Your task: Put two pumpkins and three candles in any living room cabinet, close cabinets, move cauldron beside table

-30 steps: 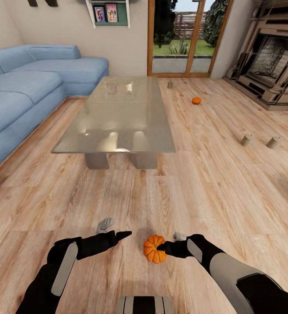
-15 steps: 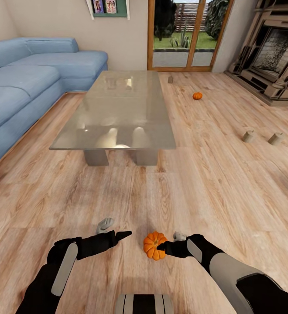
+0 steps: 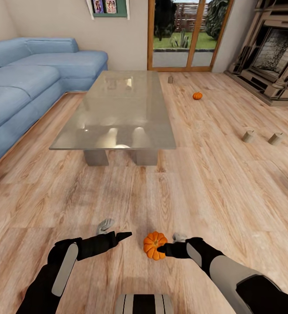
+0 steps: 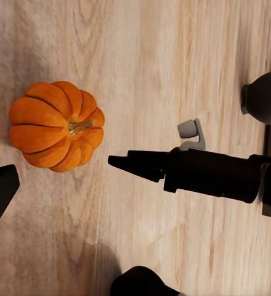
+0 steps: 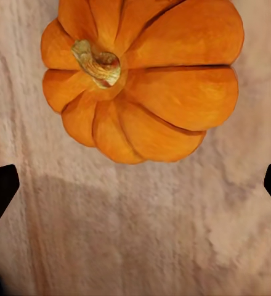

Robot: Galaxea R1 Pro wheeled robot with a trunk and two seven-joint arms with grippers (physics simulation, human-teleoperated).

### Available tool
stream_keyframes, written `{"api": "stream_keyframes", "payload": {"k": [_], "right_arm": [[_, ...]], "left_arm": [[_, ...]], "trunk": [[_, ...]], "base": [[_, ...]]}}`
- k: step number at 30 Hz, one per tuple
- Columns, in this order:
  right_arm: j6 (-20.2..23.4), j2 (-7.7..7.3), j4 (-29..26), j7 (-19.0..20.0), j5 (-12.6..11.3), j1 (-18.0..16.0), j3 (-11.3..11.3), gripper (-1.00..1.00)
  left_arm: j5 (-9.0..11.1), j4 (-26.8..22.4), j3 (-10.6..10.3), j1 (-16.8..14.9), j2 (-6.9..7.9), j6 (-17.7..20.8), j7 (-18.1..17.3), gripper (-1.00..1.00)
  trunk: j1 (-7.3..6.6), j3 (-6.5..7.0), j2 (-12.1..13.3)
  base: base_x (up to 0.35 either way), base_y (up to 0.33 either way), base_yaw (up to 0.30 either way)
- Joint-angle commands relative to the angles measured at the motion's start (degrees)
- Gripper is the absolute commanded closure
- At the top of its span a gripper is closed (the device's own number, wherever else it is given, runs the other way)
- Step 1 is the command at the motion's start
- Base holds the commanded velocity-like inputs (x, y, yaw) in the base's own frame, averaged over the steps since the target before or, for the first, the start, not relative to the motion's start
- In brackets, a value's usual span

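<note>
**A:** so where's everything at? I see a near pumpkin point(image 3: 155, 245) on the floor point(image 3: 205, 187), upright, stem up, between the two arms.

**B:** yep. right gripper point(image 3: 170, 244) is right beside it with its fingers spread wide, nothing in them. left gripper point(image 3: 115, 231) is a bit off to the other side, fingers open too, empty.

**A:** and the rest?

**B:** second pumpkin point(image 3: 197, 95) is on the floor to the right of the tabletop point(image 3: 118, 109), one candle point(image 3: 170, 79) beyond it, two more candles point(image 3: 248, 136) point(image 3: 274, 138) over toward the fireplace point(image 3: 275, 56). blue sofa point(image 3: 26, 87) on the left side.
</note>
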Motion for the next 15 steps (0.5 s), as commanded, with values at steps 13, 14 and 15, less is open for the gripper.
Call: {"api": "stream_keyframes", "payload": {"k": [13, 14, 15], "right_arm": [[-0.7, 0.01, 0.0, 0.2, -0.5, 0.0, 1.9, -1.0], [-0.7, 0.0, 0.0, 0.3, -0.5, 0.0, 1.9, -1.0], [-0.7, -0.02, 0.0, 0.3, -0.5, 0.0, 1.9, -1.0]], "left_arm": [[-0.2, 0.0, 0.2, 0.0, -0.06, 0.3, -0.4, -1.0], [-0.2, 0.0, 0.2, 0.0, -0.06, 0.3, -0.4, -1.0], [-0.2, 0.0, 0.2, 0.0, -0.06, 0.3, -0.4, -1.0]], "trunk": [[-0.01, -0.04, 0.0], [-0.01, -0.04, 0.0], [-0.01, -0.04, 0.0]], "base": [[0.145, 0.0, 0.0], [0.284, 0.0, 0.0], [0.198, 0.0, 0.0]]}}
